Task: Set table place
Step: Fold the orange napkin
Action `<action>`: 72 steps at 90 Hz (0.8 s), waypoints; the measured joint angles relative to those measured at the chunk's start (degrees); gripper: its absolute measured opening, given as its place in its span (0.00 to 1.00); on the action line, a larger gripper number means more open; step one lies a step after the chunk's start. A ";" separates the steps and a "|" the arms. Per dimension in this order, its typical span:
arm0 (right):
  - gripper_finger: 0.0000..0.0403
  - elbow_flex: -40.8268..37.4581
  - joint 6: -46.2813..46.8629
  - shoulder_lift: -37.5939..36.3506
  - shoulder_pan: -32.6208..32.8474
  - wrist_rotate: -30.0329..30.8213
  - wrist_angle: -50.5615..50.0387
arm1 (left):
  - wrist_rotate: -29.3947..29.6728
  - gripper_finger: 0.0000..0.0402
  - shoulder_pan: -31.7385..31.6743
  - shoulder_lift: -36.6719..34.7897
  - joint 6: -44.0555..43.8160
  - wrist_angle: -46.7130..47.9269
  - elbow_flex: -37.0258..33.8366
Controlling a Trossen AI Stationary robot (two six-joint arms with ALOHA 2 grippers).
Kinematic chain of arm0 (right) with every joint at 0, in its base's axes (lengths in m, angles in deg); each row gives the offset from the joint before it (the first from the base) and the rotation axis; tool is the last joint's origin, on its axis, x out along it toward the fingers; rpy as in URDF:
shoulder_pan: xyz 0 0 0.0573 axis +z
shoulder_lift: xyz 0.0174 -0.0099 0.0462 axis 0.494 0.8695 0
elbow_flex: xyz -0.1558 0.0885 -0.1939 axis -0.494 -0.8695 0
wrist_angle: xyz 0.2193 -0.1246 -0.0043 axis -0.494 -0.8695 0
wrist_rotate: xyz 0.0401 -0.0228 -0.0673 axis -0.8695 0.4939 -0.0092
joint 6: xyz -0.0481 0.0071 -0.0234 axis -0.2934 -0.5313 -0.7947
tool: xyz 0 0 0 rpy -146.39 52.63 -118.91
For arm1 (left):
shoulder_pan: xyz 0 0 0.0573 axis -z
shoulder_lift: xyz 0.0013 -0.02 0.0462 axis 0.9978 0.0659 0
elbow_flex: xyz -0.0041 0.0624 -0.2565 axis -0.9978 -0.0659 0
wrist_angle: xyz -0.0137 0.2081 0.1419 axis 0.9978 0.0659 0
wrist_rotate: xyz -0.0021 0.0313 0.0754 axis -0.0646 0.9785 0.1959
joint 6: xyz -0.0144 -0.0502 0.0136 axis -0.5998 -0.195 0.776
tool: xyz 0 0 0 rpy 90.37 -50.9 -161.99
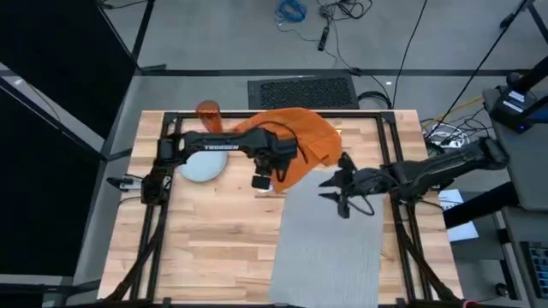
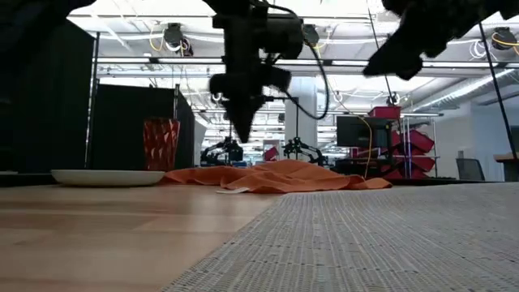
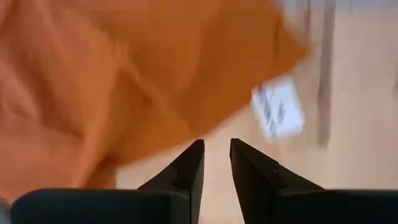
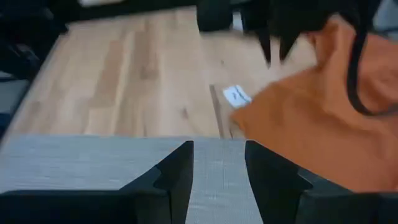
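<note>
High camera looks straight down on the worktop (image 1: 214, 231); low camera sits level at its surface. Both close-in wrist cameras share the orange napkin (image 3: 124, 74).

orange napkin (image 1: 295, 133), grey placemat (image 1: 330, 244), pale-blue plate (image 1: 202, 166)

Placemat (image 1: 330, 244) bare (napkin (image 1: 300, 137) heaped beyond).

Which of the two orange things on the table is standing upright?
The orange tumbler, upright at the table's far side behind the plate. The orange napkin lies crumpled flat beside the placemat.
</note>
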 joint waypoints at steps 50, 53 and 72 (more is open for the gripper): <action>0.33 0.07 0.89 -15.34 -8.88 0.06 -9.53 | -6.26 0.16 7.17 2.24 -15.18 -8.40 0.09; 0.33 0.07 0.89 -15.32 -9.07 0.02 -9.86 | -6.25 0.16 7.57 3.04 -15.60 -8.78 0.09; 0.33 0.07 0.02 -15.63 -9.31 -1.57 -10.21 | -4.44 0.16 8.52 8.78 -17.46 -9.68 -0.02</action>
